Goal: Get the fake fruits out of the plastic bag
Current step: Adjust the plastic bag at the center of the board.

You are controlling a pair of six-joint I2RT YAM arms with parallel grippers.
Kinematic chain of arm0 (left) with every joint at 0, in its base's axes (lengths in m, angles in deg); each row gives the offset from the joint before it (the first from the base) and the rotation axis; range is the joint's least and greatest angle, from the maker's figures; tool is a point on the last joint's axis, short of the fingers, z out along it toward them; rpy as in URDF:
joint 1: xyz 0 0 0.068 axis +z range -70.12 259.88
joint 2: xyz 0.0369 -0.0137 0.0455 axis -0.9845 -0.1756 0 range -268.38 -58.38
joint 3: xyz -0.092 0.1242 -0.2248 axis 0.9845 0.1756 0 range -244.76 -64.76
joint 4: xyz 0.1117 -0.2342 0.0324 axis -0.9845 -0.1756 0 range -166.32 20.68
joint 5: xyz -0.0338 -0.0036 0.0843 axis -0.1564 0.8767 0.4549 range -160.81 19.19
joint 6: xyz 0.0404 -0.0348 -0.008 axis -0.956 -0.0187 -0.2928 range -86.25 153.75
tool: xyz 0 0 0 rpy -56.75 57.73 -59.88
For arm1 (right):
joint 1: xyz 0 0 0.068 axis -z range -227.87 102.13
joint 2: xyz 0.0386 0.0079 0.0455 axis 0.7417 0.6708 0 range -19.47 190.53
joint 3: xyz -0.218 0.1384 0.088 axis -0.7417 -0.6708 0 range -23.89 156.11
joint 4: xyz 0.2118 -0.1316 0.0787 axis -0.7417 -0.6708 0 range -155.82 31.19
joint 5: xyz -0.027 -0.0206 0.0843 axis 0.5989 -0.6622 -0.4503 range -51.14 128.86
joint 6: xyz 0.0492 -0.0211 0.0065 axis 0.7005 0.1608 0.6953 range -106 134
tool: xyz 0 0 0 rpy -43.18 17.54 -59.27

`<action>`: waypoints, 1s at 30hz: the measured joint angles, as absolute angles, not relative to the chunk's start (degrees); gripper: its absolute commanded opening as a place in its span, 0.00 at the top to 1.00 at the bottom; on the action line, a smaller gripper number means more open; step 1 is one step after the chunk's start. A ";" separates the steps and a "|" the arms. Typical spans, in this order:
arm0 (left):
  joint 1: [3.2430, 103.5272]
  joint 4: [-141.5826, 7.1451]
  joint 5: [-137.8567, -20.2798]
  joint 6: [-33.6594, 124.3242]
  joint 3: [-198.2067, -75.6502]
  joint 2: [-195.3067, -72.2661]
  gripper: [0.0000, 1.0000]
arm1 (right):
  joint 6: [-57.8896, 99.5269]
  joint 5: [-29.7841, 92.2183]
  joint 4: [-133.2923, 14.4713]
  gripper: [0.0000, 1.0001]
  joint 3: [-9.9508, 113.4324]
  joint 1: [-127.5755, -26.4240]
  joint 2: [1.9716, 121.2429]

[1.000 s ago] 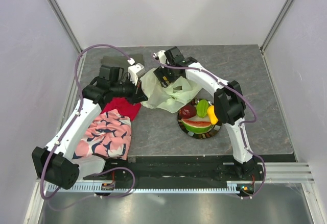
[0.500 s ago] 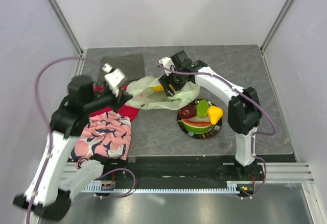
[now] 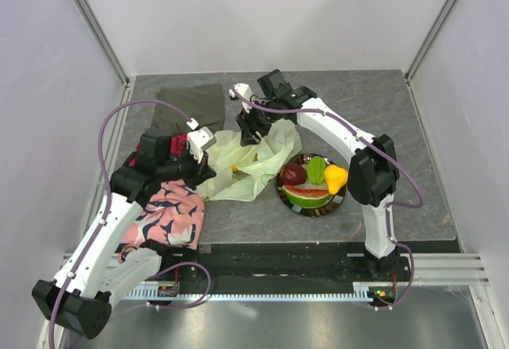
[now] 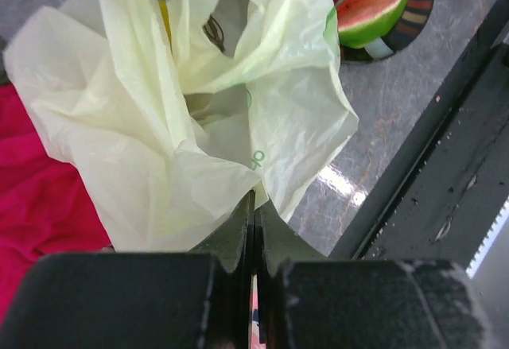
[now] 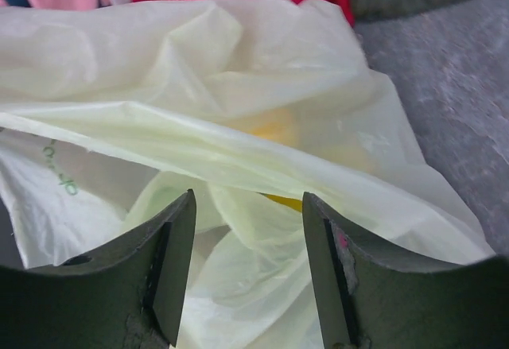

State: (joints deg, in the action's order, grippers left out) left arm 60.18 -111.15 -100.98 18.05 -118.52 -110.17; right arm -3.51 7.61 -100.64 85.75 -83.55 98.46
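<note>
**A:** Grey stone-look table [image 3: 382, 110], white walls [image 3: 278, 15] on three sides. Where is the bag?

**B:** The bag [image 3: 246, 162] lies crumpled just left of the plate [image 3: 318, 211], with its edge up near the plate's rim.

**A:** And the fruit?

**B:** Four pieces sit on the plate. The apple [image 3: 293, 175], green piece [image 3: 316, 168] and pear [image 3: 336, 177] are across the far half, and the watermelon slice [image 3: 306, 195] is along the near half. A yellow fruit [image 5: 274, 130] shows through the film inside the bag, but I cannot tell which one it is.

**A:** Left gripper?

**B:** The left gripper [image 4: 254, 222] is at the side of the bag away from the plate. Its fingers are pressed together with a fold of the film pinched between them.

**A:** Right one?

**B:** The right gripper [image 5: 248, 206] hangs over the far part of the bag, up and left of the plate. Its fingers are spread and hold nothing, and the film lies below them. I cannot tell whether they touch it.

**A:** Anything else?

**B:** Three cloths, all beyond the bag from the plate. The red cloth [image 4: 40, 174] is against the bag, the pink cloth [image 3: 163, 214] is farther left at about the plate's level, and the grey cloth [image 3: 191, 104] is toward the back wall.
</note>
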 measured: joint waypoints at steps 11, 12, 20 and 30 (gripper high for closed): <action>60.18 -105.99 -92.19 26.66 -124.20 -115.26 0.98 | -8.91 -3.23 -101.14 0.58 82.52 -84.54 93.19; 60.20 -105.66 -91.58 27.53 -125.49 -115.68 0.98 | -8.96 -3.88 -101.10 0.58 82.54 -84.60 93.23; 60.20 -103.91 -90.31 32.89 -128.90 -113.27 0.98 | -8.30 -6.99 -101.10 0.59 84.57 -86.40 98.43; 60.64 -103.45 -90.36 34.59 -128.90 -113.12 0.98 | -3.73 -4.54 -98.71 0.42 86.98 -87.82 106.00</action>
State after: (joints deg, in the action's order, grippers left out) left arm 60.64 -103.45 -90.36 34.59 -128.90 -113.12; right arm -3.73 -4.54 -98.71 86.98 -87.82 106.00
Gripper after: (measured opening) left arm 0.022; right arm 0.486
